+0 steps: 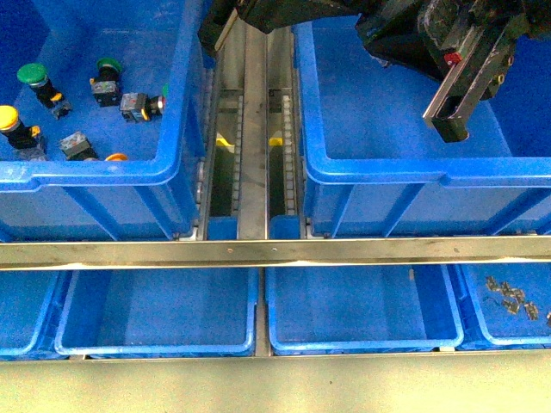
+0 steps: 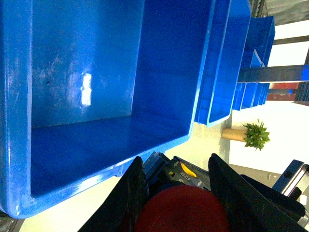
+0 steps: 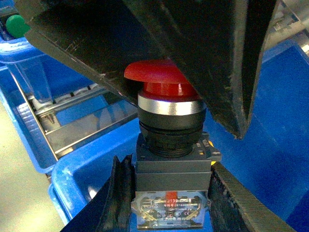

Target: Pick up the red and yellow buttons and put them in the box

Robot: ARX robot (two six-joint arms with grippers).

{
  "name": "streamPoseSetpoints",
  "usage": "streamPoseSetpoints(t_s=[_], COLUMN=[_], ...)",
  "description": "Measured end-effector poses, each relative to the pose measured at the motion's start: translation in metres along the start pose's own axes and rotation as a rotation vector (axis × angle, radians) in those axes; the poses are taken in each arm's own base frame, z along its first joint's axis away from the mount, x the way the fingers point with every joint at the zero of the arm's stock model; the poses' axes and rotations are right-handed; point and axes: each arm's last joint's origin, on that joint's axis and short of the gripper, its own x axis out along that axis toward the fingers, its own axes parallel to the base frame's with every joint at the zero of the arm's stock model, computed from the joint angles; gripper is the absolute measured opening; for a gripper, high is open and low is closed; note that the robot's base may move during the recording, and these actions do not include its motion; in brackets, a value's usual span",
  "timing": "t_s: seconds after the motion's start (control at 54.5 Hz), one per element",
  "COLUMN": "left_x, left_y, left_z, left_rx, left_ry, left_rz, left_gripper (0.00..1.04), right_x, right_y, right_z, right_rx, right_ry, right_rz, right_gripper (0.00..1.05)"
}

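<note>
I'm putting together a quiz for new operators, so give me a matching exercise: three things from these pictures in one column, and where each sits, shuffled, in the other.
1. red mushroom-cap push-button switch
2. yellow-capped push-button switch
3. small grey metal clips

A. in the shallow blue plastic tray at near right
B. gripped by the right end effector
C. on the floor of the deep blue plastic crate at far left

Pairs: 1-B, 2-C, 3-A

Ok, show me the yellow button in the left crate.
The yellow button at the crate's far left edge. The green ones stand farther back; the orange cap sits by the near rim.
</note>
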Motion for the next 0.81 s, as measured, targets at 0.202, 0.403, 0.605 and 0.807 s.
streamPoseSetpoints(t_s=[0.202,0.403,0.605,0.807], left_x=[-0.001,-0.008,-0.022,-0.089], left_y=[-0.001,-0.002,0.007,0.025], left_z=[0.004,0.016,0.024,0.028], left_rx=[0.035,0.061,0.056,0.126], left_ry=[-0.04,-0.103,-0.127,-0.246], left_rz=[0.017,0.013,0.018,0.046], left_gripper=[0.54,0.86,0.97,0.97], right_x=[0.0,0.0,-0.002,-0.012], right_y=[0.001,0.005,0.009,-0.005], right_z=[0.001,-0.003,-0.013,-0.026], right_rx=[0.002,0.007,0.021,0.071], right_ry=[0.001,0.014,0.041,0.077], right_rz=[0.003,0.015,0.021,-0.055], right_gripper=[0.34,0.34,0.34,0.34])
